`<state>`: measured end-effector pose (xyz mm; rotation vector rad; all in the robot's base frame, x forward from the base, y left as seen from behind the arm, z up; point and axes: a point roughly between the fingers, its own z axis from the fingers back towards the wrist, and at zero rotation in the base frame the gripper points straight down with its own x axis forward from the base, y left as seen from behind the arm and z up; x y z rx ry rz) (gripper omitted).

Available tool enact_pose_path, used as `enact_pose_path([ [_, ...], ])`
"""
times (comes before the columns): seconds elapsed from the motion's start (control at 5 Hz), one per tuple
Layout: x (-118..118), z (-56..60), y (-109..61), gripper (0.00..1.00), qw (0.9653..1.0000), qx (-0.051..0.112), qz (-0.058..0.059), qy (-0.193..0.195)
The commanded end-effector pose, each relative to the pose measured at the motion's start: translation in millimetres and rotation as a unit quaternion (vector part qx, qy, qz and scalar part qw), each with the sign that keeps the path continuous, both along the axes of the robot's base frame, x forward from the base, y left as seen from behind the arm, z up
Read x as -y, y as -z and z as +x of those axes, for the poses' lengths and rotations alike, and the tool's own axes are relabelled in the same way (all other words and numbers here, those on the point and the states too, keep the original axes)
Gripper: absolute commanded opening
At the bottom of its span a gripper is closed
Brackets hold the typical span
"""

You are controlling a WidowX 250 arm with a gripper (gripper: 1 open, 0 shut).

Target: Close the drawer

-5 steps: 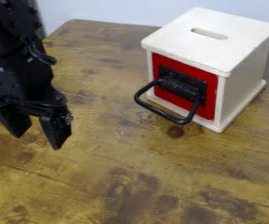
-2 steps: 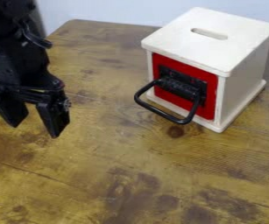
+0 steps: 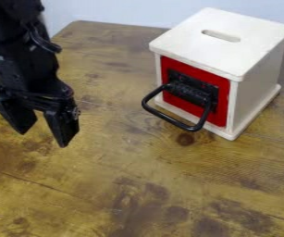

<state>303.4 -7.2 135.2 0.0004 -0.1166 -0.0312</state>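
The drawer has a red front with a black centre fitting and a black looped wire handle hanging out towards the left. It sits in a pale wooden cube box at the upper right of the wooden table. Its red front lies about level with the box face. My gripper is black, at the left, its two fingers spread apart and pointing down over the table. It is open and empty, well to the left of the handle.
The box has a slot in its top. The wooden table is worn, with dark stains and a knot near the box's front corner. The table's far edge runs behind the box.
My gripper has shifted a little: up and left first, then back right and slightly down. It stays open. The drawer and box have not moved.
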Motion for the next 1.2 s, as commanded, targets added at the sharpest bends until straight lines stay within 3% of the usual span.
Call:
enact_pose_path([
  [0.0, -1.3, 1.8, -2.0, 1.00, 1.0000, 0.008, -0.001, 0.001],
  [0.6, -10.1, -0.2, -0.5, 1.00, 0.9996, 0.014, 0.000, -0.023],
  [1.0, 17.7, 15.4, -4.4, 1.00, 0.9992, 0.018, -0.001, 0.035],
])
